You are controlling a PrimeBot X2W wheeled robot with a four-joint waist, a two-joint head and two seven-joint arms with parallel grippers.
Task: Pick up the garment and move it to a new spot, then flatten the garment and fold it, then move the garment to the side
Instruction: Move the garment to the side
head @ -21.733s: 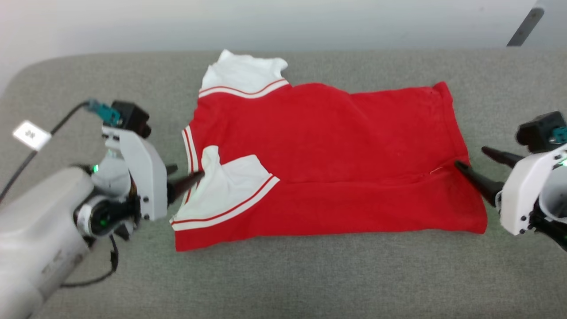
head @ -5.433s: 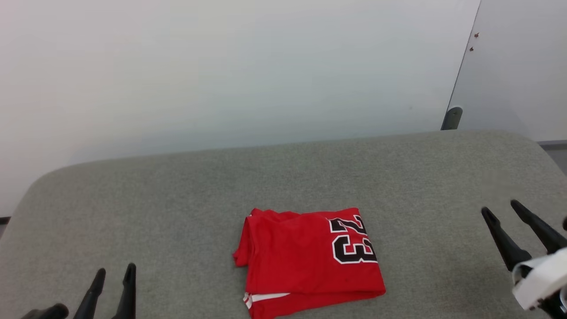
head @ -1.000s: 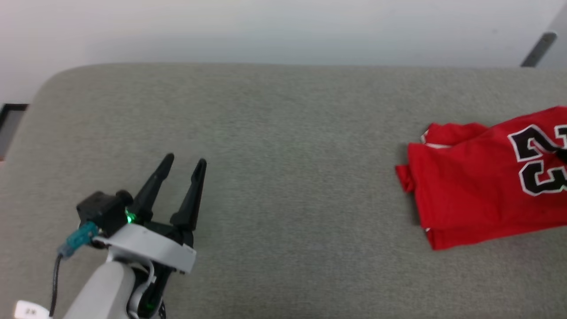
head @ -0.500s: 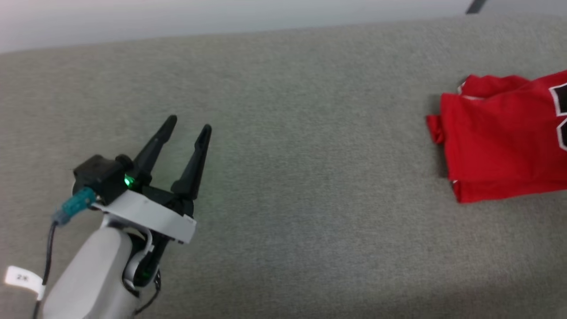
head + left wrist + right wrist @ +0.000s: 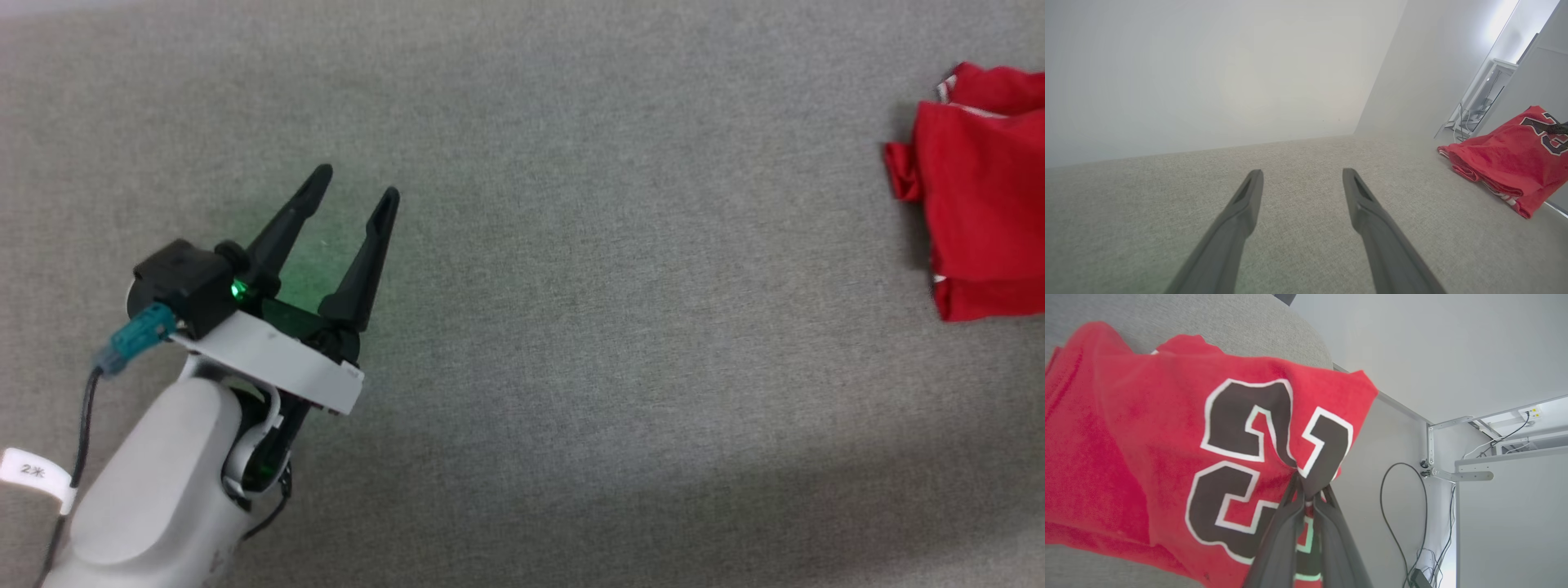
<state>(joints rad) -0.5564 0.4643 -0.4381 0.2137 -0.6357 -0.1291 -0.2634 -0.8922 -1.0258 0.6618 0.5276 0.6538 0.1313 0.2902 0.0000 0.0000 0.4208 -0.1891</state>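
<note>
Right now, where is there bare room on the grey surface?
Bare: the wide stretch of grey surface between the open left tool and the garment, and ahead of that tool. Crowded: the right side, where the right tool pinches the garment.

The left gripper (image 5: 357, 181) sits at the near left above the grey padded surface (image 5: 612, 286), its two dark fingers spread apart with nothing between them; a green light glows at its base; a teal connector (image 5: 135, 339) juts from its left side; the red folded garment (image 5: 984, 220) lies at the far right edge, well apart.
</note>
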